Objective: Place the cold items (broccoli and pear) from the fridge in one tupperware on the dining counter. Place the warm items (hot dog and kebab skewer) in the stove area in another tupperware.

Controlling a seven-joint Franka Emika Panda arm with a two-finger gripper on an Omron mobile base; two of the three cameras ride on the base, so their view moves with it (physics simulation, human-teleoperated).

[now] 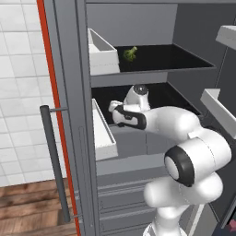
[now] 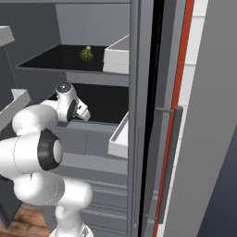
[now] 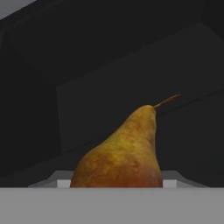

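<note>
A yellow-brown pear [image 3: 122, 148] with a thin stem stands close up in the hand view, in the dark of the fridge's lower shelf. My gripper [image 3: 117, 183] is shut on its wide base, a pale finger pad [image 3: 61, 181] showing at each side. The hand [image 1: 115, 110] reaches into that lower shelf [image 1: 161, 94] and appears too in the right base view [image 2: 79, 111]. The green broccoli [image 1: 130, 53] lies on the black upper shelf [image 2: 55, 58], above and behind the hand. The tupperware, hot dog and kebab skewer are out of view.
The fridge stands open. White door bins [image 1: 102, 50] [image 1: 103, 133] jut out just left of the arm. The door's grey bar handle [image 1: 53, 156] hangs further left, with drawers [image 1: 124, 193] below the shelves. Another white bin [image 2: 118, 134] sits right of the hand.
</note>
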